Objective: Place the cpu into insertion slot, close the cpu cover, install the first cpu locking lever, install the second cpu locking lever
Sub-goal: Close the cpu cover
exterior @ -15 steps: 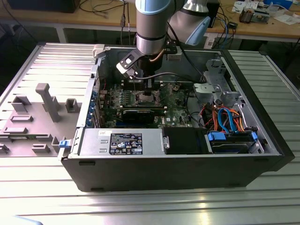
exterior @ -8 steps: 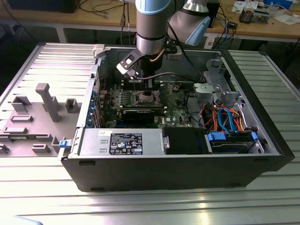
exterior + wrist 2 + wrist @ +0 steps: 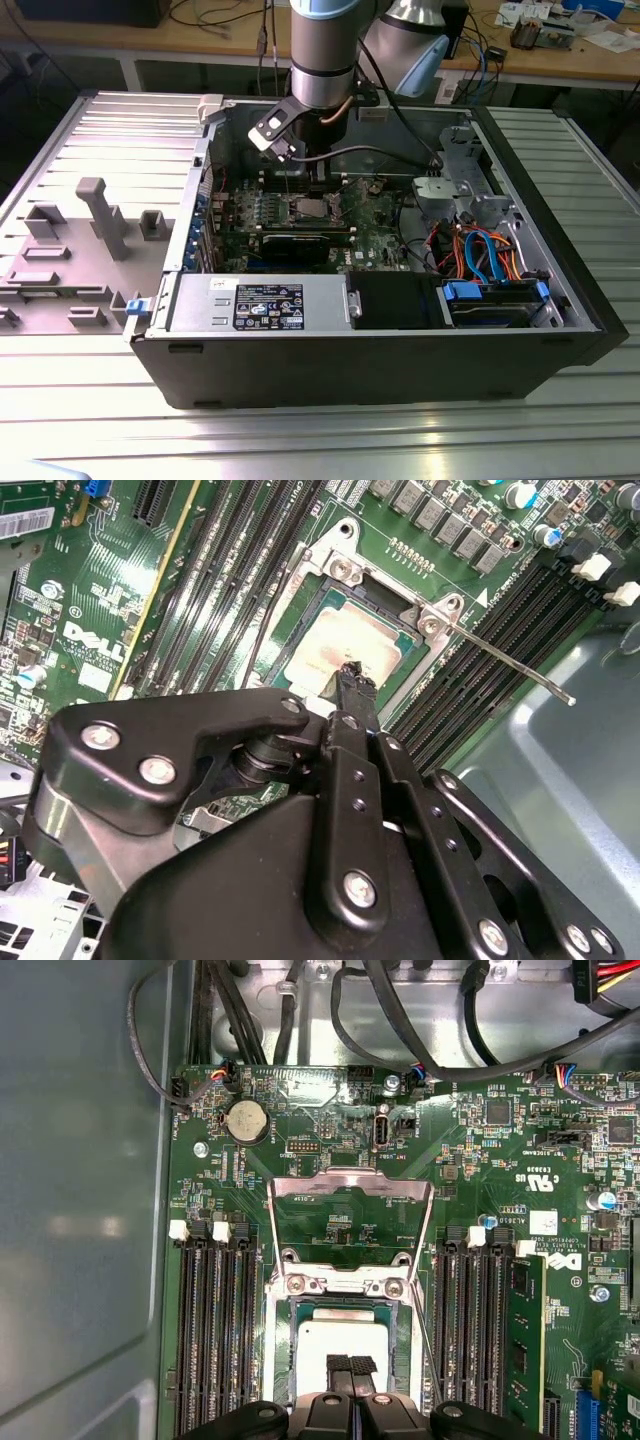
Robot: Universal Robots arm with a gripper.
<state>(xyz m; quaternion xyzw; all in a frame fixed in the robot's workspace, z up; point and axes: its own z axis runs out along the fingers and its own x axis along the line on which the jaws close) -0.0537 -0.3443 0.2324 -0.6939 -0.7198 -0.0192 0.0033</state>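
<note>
cpu (image 3: 318, 1344) is sitting down in the insertion slot (image 3: 290, 1355) as far as I can tell: flat, square to the frame, silver top facing up at me. So that part of the job looks done. My claw (image 3: 351, 1363) is right over the slot, tips hanging at the cpu's near edge, either touching the metal top or just off it. I honestly can't call which from either wrist view. The fingers are pinched together with nothing between them, so I'm not carrying anything. The cpu is square, so there's no long axis to fuss over. What matters is where the cpu cover (image 3: 350, 1186) sits relative to the slot. It's swung open and thrown back on its hinge, on the side of the slot away from my fingertips, with bare green board showing through its big cut-out. So it goes claw, then cpu in the slot, then the hinge, then the open cover past that, pretty much in one line. One thin locking lever (image 3: 500, 658) is unlatched, sticking out from a corner of the slot and across the memory slots (image 3: 215, 1340) beside it. Nothing's closed or latched over the slot yet.
</note>
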